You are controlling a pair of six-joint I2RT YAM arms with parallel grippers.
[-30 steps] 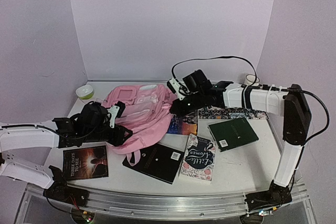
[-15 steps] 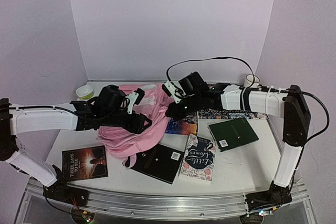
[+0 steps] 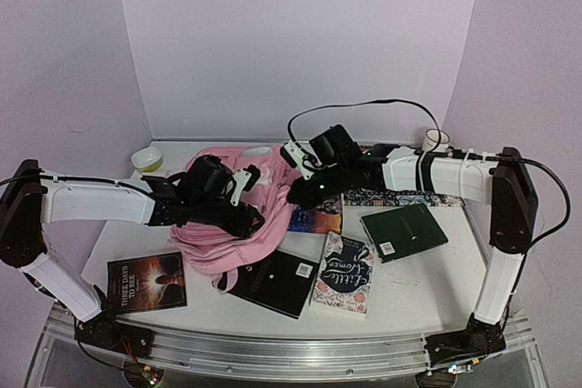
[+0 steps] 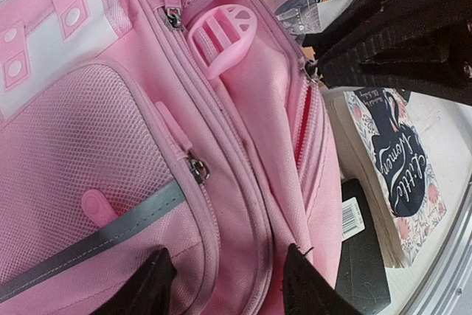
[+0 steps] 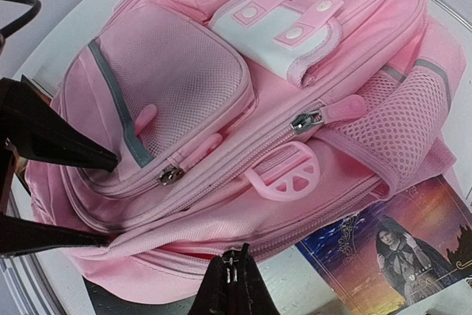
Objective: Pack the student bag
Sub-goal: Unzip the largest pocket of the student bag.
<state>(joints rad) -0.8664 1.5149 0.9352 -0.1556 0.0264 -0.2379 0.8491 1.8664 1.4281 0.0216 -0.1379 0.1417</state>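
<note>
The student bag (image 3: 227, 215), a big pink backpack with pale front pockets, lies front up at the table's centre left. My left gripper (image 3: 252, 217) is open over its near right edge, and its fingers (image 4: 157, 285) straddle a fold of pink fabric beside the main zip. My right gripper (image 5: 236, 277) is shut on the small metal zipper pull at the bag's main opening (image 5: 184, 245), where a red slit shows. From the left wrist the right gripper (image 4: 313, 64) is seen pinching at that zip line. A pink plastic buckle (image 5: 284, 175) lies on the bag's side.
Books lie around the bag: "Three Days to See" (image 3: 148, 281), a black book (image 3: 273, 281), "Little Women" (image 3: 346, 274), a green book (image 3: 403, 231), a blue fantasy-cover book (image 3: 318, 215) and a patterned one (image 3: 405, 195). A green bowl (image 3: 146, 160) and a cup (image 3: 436, 139) stand at the back.
My left arm has shifted a little right over the bag. The bag bunched up. The right gripper shifted slightly left, still shut.
</note>
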